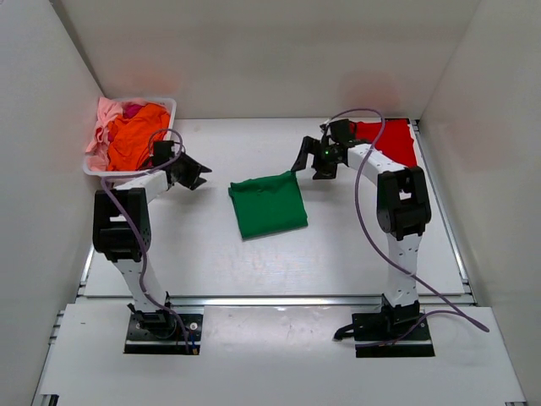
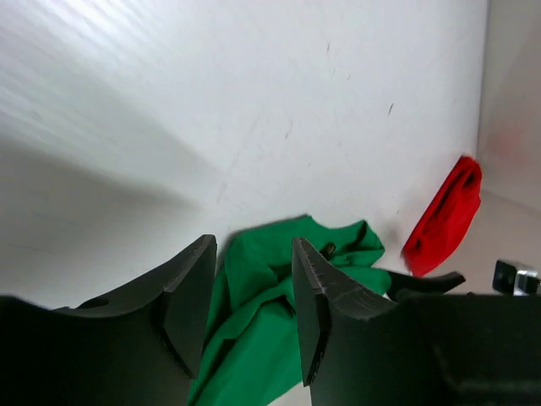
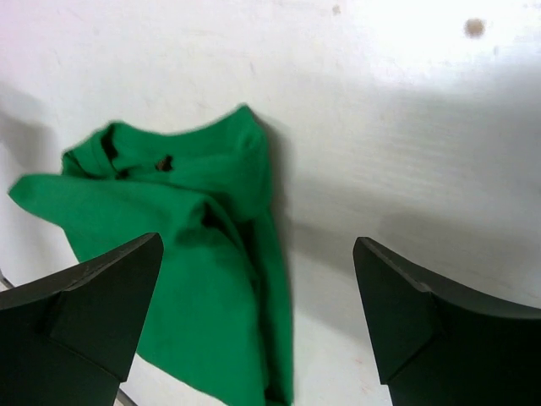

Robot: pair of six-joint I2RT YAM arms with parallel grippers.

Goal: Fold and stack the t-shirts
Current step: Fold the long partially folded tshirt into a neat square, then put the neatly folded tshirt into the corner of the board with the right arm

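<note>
A dark green t-shirt (image 1: 267,205) lies folded into a rough square at the middle of the table, with its collar end bunched (image 2: 262,313) (image 3: 194,254). A red t-shirt (image 1: 389,139) (image 2: 446,216) lies folded in the far right corner. Orange (image 1: 135,135), pink (image 1: 103,118) and magenta (image 1: 133,109) t-shirts are heaped in a basket. My left gripper (image 1: 197,174) (image 2: 252,245) hovers left of the green shirt, open and holding nothing. My right gripper (image 1: 310,164) (image 3: 258,245) hangs just past the shirt's far right corner, jaws wide open and empty.
The white plastic basket (image 1: 172,105) stands at the far left corner, right behind my left arm. White walls close in the table at the back and on both sides. A metal rail (image 1: 279,299) runs along the near edge.
</note>
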